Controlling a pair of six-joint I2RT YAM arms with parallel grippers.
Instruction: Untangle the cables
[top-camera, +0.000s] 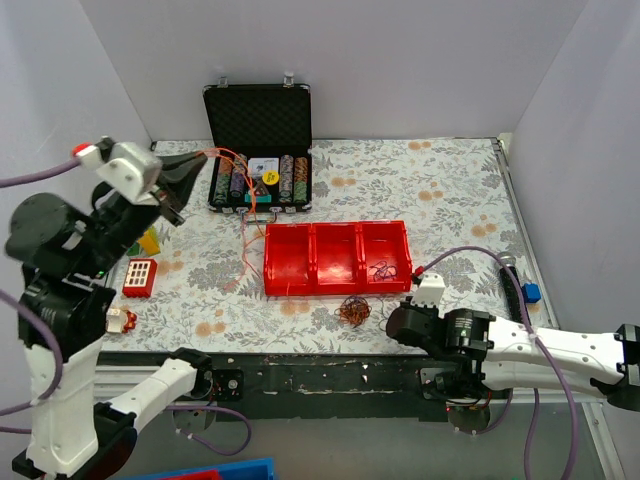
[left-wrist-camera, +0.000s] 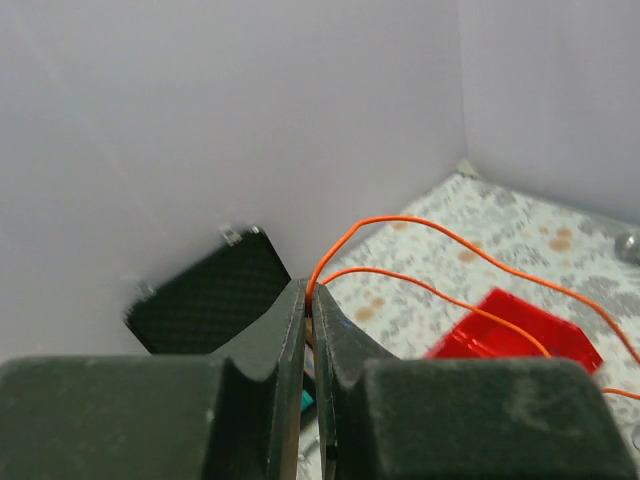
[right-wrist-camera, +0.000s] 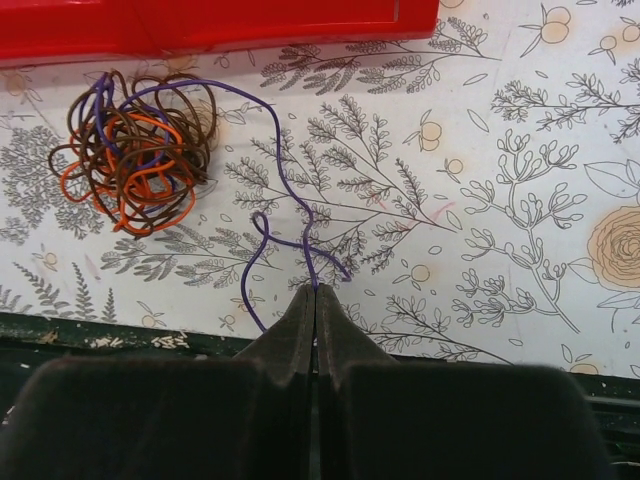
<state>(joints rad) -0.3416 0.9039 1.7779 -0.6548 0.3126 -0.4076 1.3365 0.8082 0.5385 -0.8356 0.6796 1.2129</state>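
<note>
Your right claw (right-wrist-camera: 315, 292) is pinched shut on a purple strand (right-wrist-camera: 277, 172) running to the clump of cables (right-wrist-camera: 135, 160), which lies on the surface (right-wrist-camera: 480, 200) near the claw and just beside the red tray (right-wrist-camera: 200, 25). Your left claw (left-wrist-camera: 310, 297), raised well apart from the clump, is clamped on an orange strand (left-wrist-camera: 430, 225).

Open black chip case (top-camera: 258, 115), red three-compartment tray (top-camera: 320, 289), red block with white squares (top-camera: 140, 277), floral tablecloth (top-camera: 450, 190)

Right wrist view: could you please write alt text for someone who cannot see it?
The right tool, shut, pinches a purple wire trailing from an orange, brown and purple wire clump on the floral table, near a red tray.
</note>
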